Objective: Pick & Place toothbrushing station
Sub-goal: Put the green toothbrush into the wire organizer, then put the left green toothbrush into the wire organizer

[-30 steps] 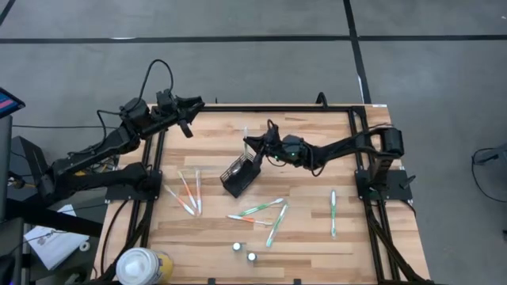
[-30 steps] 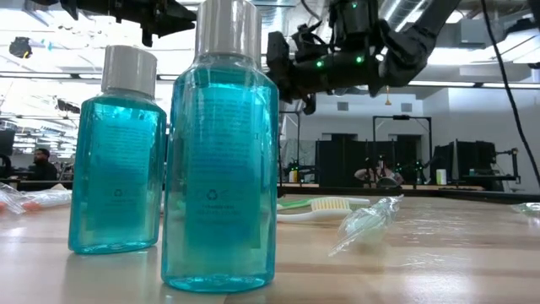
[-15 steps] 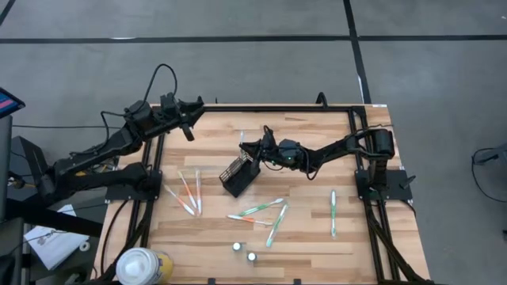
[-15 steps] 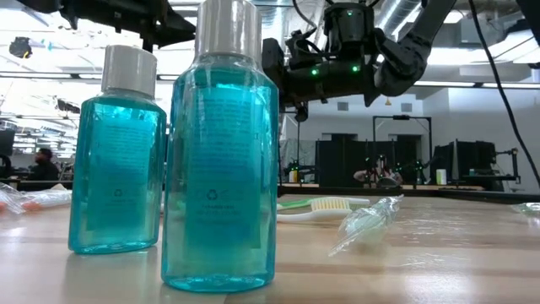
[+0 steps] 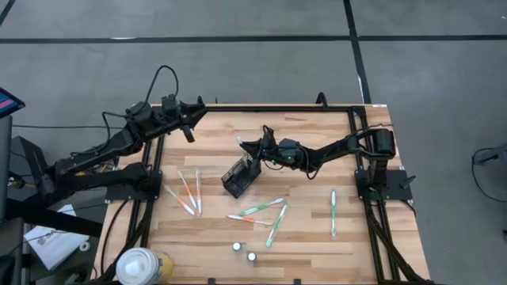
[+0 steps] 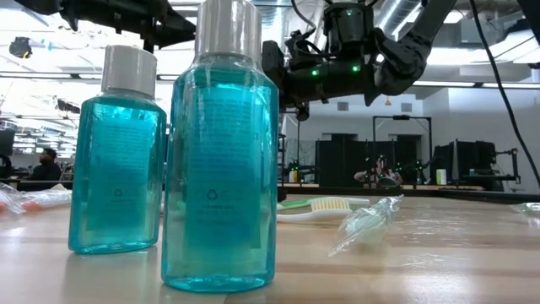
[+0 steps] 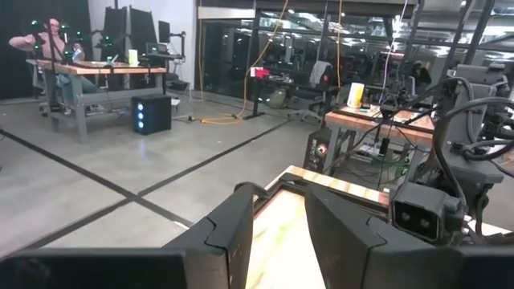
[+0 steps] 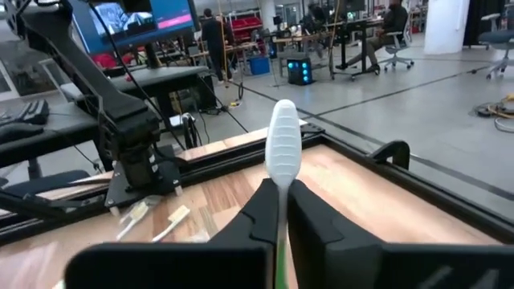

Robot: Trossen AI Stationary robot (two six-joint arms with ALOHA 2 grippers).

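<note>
I see my right gripper [image 8: 280, 210] pinching a slim, ridged white toothbrush [image 8: 283, 152] above the black wire-mesh holder [image 5: 240, 176]. Only the high view shows that holder. My left gripper [image 7: 277, 233] hangs half-open, empty.

Toothbrushes on the tabletop [image 5: 261, 208]: seven are counted. Three are grouped near the left edge, three near the middle, one near the right edge.
Held toothbrush [image 8: 283, 144]: one is counted, clamped in the right gripper [image 8: 279, 191].
Mesh holder [image 5: 241, 176]: one is counted, mid-tabletop.
Blue bottles [image 6: 219, 152]: two are counted, near the front edge.
Round white-and-yellow container [image 5: 142, 265]: one is counted, at the front left corner.
Grippers: two are counted, the left gripper [image 5: 188, 131] included.
</note>
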